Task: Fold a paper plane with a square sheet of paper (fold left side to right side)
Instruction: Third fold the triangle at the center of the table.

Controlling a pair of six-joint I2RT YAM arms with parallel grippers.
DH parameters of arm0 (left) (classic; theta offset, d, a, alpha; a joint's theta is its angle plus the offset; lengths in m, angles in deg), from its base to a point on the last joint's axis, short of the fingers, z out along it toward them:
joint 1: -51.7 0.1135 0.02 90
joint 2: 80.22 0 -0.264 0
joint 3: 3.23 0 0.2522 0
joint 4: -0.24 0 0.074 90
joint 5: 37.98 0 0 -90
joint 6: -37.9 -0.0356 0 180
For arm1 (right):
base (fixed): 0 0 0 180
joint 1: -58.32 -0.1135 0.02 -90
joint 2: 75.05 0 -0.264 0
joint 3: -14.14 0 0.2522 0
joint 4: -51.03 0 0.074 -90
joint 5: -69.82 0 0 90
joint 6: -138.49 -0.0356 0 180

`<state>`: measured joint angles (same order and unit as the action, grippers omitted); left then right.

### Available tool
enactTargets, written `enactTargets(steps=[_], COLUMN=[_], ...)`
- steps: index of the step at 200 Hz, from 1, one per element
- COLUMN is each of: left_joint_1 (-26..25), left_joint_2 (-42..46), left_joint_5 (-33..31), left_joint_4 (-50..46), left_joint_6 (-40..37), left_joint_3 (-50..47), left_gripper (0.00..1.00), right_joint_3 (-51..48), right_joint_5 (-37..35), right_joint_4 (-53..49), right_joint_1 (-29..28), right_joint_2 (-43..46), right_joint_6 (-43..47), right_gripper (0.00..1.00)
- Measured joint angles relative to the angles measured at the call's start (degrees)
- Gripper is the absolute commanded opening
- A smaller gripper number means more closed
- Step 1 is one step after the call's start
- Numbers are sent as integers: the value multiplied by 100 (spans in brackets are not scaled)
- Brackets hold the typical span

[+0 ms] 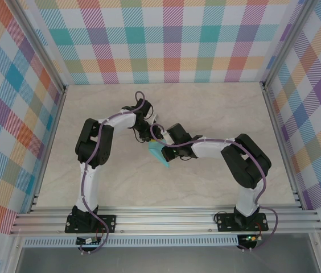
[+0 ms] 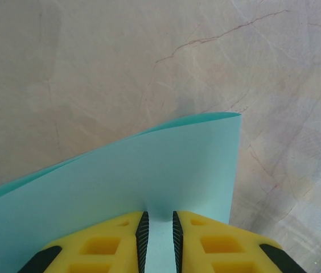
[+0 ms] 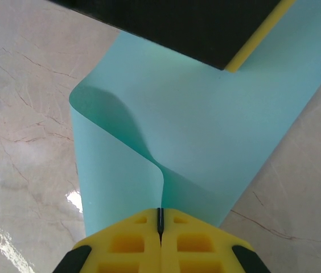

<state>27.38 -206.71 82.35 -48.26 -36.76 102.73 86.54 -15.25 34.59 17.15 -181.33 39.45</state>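
The step in hand is, by my judgement, the first fold, left side over to right side, and it is not yet finished; the square sheet of paper [image 1: 160,154] is bent in a soft curve with no crease pressed in it, and it is partly raised from the counter [image 1: 206,102] at the edge that the right hand holds. The right hand [image 3: 160,213] is closed tight on one border of the sheet, which comes out from between its pads and rolls over in a rounded loop. The left hand [image 2: 158,219] stands only narrowly apart; an edge of the sheet sits in the gap, and the pads do not seem to clamp it, so I take it as loosely around the paper. The next move calls, I think, for bringing the free border exactly onto the opposite one, corners matching, then laying the sheet flat and pressing along the bend; if the two hands pull against each other, the thin paper may wrinkle or slip out. As to the pose, each arm rises from its base at the near edge, the elbows are pushed outward toward the left and right edges, and the forearms turn inward; the two hands meet just beside each other over the sheet.
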Motion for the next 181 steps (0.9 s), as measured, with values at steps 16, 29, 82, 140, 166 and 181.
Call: enactTargets(steps=[16,29,82,140,166,181], left_joint_1=[0,0,0,0,-2,-4], left_joint_2=[-2,-2,-4,-4,-4,-4], left_joint_5=[0,0,0,0,0,0], left_joint_4=[0,0,0,2,13,15], left_joint_6=[0,0,2,0,2,0], left_joint_3=[0,0,0,0,0,0], left_gripper=[21,21,21,21,21,21], right_joint_3=[0,0,0,2,2,0], right_joint_5=[-26,-42,-85,-2,92,151], right_joint_4=[0,0,-2,15,20,22], right_joint_1=[0,0,31,31,37,37], right_joint_2=[0,-2,-15,-98,-98,-98], right_joint_6=[0,0,-4,-28,-68,-85], right_gripper=[0,0,0,0,0,0])
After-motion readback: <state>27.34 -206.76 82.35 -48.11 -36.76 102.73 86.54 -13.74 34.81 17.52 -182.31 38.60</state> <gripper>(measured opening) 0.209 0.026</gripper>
